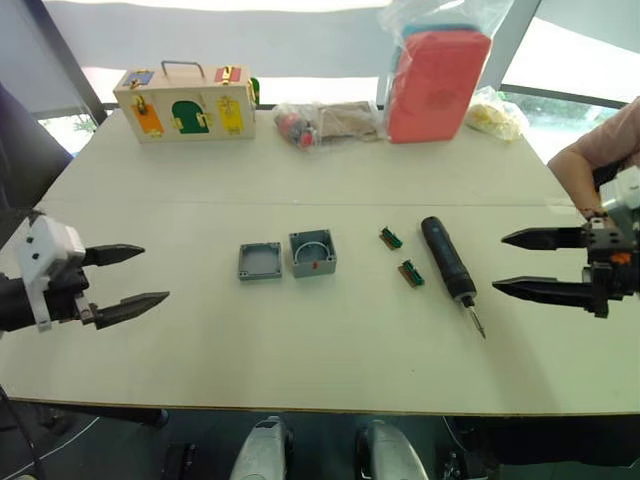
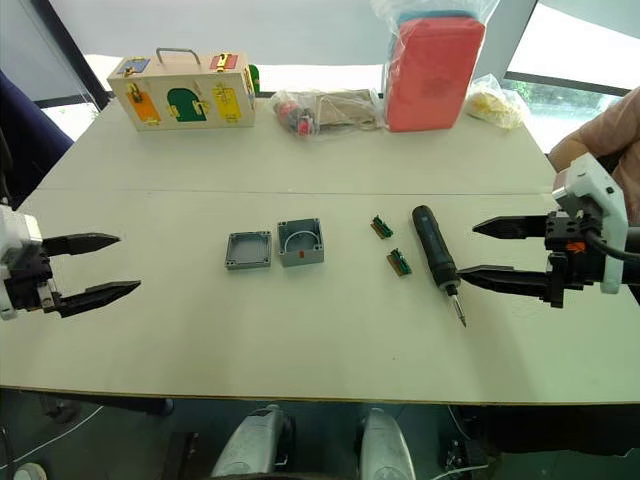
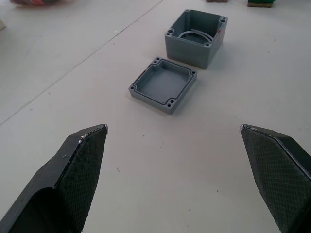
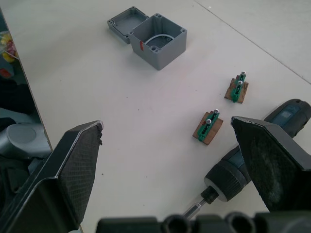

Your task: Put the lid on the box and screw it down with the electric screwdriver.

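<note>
The grey lid (image 1: 260, 261) lies inside-up in the middle of the table, just left of the deeper grey box (image 1: 313, 253), which stands open with a white curved wire inside and a red mark on its outside. Both also show in the left wrist view, lid (image 3: 163, 85) and box (image 3: 195, 38). The black electric screwdriver (image 1: 449, 266) lies to the right, bit pointing toward the table's front edge. My left gripper (image 1: 132, 277) hovers open well left of the lid. My right gripper (image 1: 512, 264) hovers open just right of the screwdriver (image 4: 252, 165). Both hold nothing.
Two small green-brown pieces (image 1: 391, 238) (image 1: 411, 273) lie between box and screwdriver. At the table's back stand a wooden box with coloured doors (image 1: 187, 102), a bagged bundle (image 1: 325, 122), a red case in plastic (image 1: 436, 83) and a yellowish bag (image 1: 494, 113). A person's arm (image 1: 590, 160) reaches in at the right.
</note>
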